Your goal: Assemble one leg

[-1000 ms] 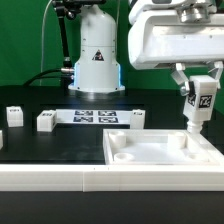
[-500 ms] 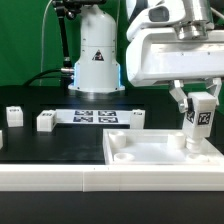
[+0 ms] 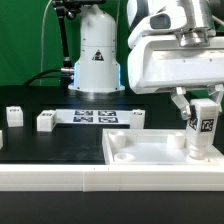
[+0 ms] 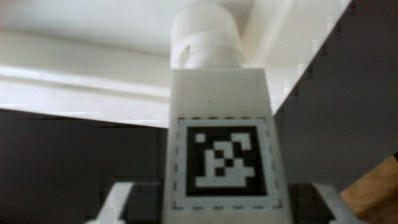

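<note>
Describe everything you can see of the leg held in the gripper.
The leg is a small white oblong block, plastic by its look, with a square black-and-white tag on its face. The wrist view shows a narrower rounded end pointing toward the white top. It stands upright, clamped at its sides between the jaws of the gripper, over the top's corner on the exterior view's right. Its lower end reaches that corner; whether it is seated there cannot be told.

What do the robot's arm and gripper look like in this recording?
The arm's base is white and rounded, with a black triangle sticker and a blue glow at its foot. The gripper has a bulky white housing with rounded corners and two short pale fingers.
</note>
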`<action>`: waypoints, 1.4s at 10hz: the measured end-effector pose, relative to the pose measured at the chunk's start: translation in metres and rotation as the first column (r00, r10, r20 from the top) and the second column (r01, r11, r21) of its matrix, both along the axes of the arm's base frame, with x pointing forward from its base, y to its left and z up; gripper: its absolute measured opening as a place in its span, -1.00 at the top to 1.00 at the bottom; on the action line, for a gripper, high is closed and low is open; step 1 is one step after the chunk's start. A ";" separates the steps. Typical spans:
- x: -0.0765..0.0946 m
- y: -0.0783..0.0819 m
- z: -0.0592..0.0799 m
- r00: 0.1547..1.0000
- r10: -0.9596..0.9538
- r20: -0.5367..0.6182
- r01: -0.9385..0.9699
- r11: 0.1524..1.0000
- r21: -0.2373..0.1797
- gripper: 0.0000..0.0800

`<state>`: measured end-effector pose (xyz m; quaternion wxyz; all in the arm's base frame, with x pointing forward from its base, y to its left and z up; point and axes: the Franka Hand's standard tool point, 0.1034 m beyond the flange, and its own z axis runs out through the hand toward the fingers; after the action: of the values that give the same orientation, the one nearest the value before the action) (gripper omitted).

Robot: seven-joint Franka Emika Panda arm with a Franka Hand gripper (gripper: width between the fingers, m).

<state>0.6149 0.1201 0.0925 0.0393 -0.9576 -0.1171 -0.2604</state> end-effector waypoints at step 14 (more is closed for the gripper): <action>-0.003 0.000 -0.018 1.000 0.006 0.028 -0.006 1.000 -0.002 -0.51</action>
<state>0.6118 0.1203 0.0744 0.0378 -0.9535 -0.1209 -0.2734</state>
